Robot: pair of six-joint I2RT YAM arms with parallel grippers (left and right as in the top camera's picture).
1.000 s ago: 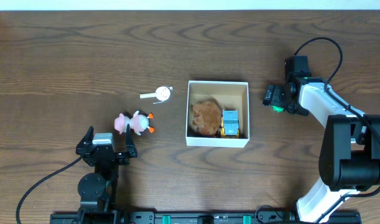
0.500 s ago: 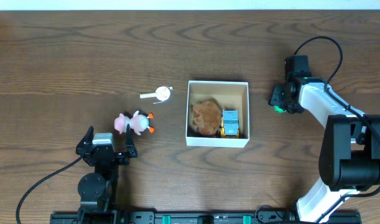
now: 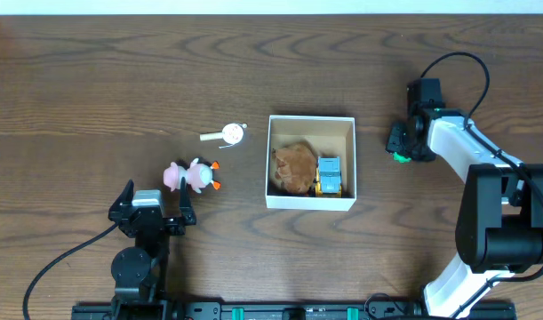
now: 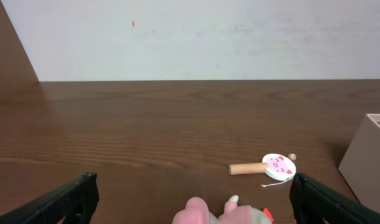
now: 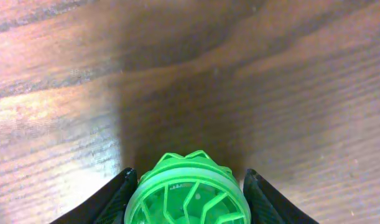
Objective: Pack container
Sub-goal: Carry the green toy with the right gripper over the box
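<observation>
The container (image 3: 311,118), a shallow white box with a brown inside, sits mid-table; its wall also shows in the left wrist view (image 4: 367,163). Inside it lie an orange-brown plush (image 3: 293,167) and a blue and yellow toy truck (image 3: 329,176). To its right, my right gripper (image 3: 396,142) is shut on a round green plastic toy (image 5: 186,193) low over the wood, both fingers (image 5: 109,202) against its sides. My left gripper (image 3: 155,197) stands open just in front of a pink and white toy animal (image 3: 191,175), which lies between the finger lines (image 4: 221,214).
A small white round paddle with a wooden handle (image 3: 227,134) lies left of the container, also in the left wrist view (image 4: 273,167). The right arm's black cable (image 3: 458,62) loops above its base. The wall runs along the far table edge.
My right gripper's jaws have come together around the green toy. The left arm, the container and the other toys have not moved.
</observation>
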